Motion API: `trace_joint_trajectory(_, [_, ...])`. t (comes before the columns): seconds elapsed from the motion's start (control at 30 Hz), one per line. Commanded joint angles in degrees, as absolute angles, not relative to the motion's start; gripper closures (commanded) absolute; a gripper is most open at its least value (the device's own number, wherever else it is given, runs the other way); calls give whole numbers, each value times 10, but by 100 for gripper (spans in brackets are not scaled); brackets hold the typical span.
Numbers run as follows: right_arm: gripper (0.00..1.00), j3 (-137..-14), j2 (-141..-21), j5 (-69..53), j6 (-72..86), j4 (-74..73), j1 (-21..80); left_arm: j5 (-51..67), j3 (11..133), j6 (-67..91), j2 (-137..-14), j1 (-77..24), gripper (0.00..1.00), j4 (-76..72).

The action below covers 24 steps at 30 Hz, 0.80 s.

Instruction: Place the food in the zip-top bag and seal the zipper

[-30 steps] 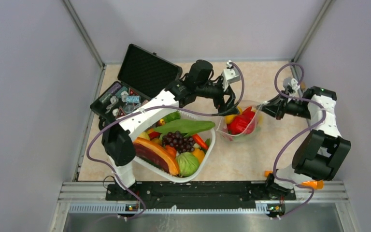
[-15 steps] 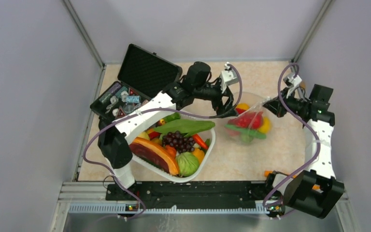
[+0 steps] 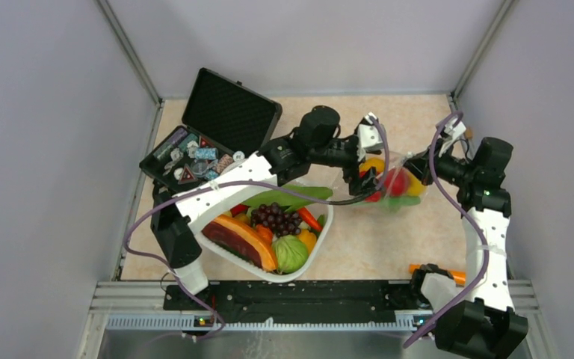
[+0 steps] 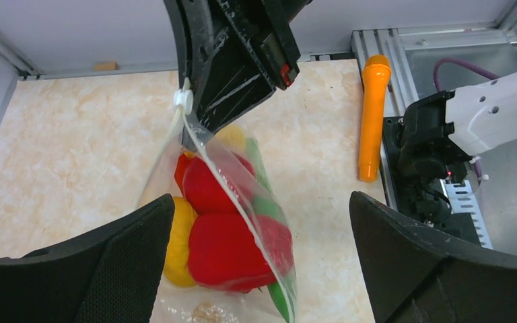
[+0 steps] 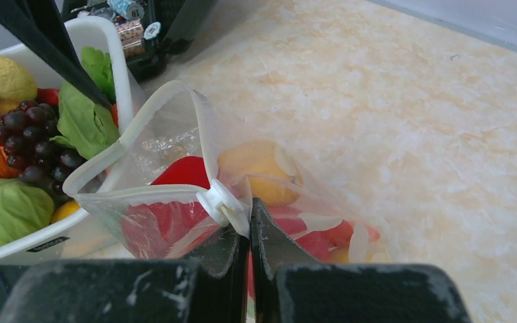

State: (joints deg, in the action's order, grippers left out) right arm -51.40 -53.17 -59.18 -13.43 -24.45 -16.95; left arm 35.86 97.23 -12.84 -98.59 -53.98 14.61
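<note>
step: the food [image 4: 232, 232] looks to be all in the bag [image 5: 175, 195] by now, red pieces, a yellow one and a green pod behind the clear film, so the filling seems done and the sealing is what is in hand.
basket [image 3: 310, 250]: just beside the bag on its left, with other toy produce in it; it plays no part in the sealing.
bag: it hangs below the right jaws, mouth gaping toward the basket, its bottom seemingly resting on the table [image 3: 389, 239].
zipper [image 5: 141, 195]: not closed; the strip runs out from the right jaws as an open loop, and the white slider [image 5: 223, 204] sits right at the tips of those jaws.
right gripper [image 5: 250, 225]: clenched on the bag's mouth corner, film and strip caught between the jaws beside the slider.
left gripper [image 4: 262, 222]: released, jaws spread as wide as they go; the bag lies between them, touching neither in the wrist view.
next move: my guess is that the left jaws must close on the slider or on the far end of the strip while the right keeps the corner taut, then run along the mouth.
risk: a slack mouth, so the strip buckles rather than mates.
</note>
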Motion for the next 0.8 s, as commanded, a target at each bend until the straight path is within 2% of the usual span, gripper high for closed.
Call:
trace_joint_trajectory(0.0, [100, -530, -522, -600, -121, -222, -159, 284, 1002, -134, -1008, -557, 1, 109])
trace_joint_trajectory(0.17, [100, -526, -514, -603, -120, -219, -157, 203, 1008, -100, -1032, -563, 1, 77])
trace_joint_trajectory(0.33, [100, -524, -516, -605, -120, -216, -156, 134, 963, -108, -1031, -576, 1, 24])
trace_joint_trajectory(0.57, [100, -524, -514, -649, -126, -211, -153, 119, 899, -155, -990, -587, 1, -48])
trace_joint_trajectory(0.77, [100, -529, -502, -664, -130, -216, -152, 107, 967, -178, -1036, -588, 1, 56])
